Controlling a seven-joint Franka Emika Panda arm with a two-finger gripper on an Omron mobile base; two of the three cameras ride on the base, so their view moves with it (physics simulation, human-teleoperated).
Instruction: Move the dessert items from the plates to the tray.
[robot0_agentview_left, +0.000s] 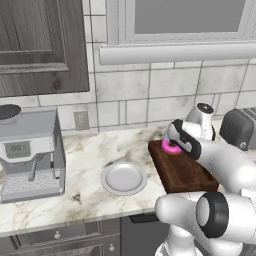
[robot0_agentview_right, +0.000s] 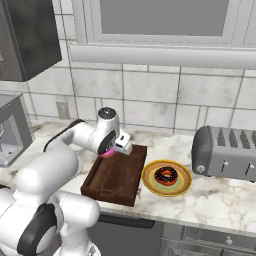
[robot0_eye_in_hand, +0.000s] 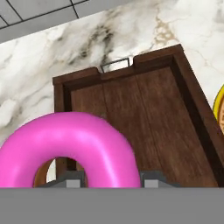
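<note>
The pink-iced ring doughnut (robot0_eye_in_hand: 70, 148) sits right at the gripper (robot0_eye_in_hand: 111, 178), its ring pressed close against the finger tips, so the hand appears to be closed on it, though the contact itself is hidden at the bottom of the hand view. In the left base view the doughnut (robot0_agentview_left: 170, 146) hangs over the far end of the dark wooden tray (robot0_agentview_left: 182, 172), near the wall, with the gripper (robot0_agentview_left: 176, 142) just above the tray's rim there. The tray lies directly below and ahead of the hand, its long axis running away from the wall toward the counter edge, its small pale handle (robot0_eye_in_hand: 115, 64) on one short end; a short descent should land the doughnut inside the rim. The plain light-grey plate (robot0_agentview_left: 124, 178) stands bare on the marble counter (robot0_agentview_left: 90, 150) just beside the tray. On the tray's other side, the yellow-rimmed plate (robot0_agentview_right: 167, 178) holds the dark brown doughnut (robot0_agentview_right: 165, 175), not yet moved, with a grey toaster (robot0_agentview_right: 225, 152) beyond it.
</note>
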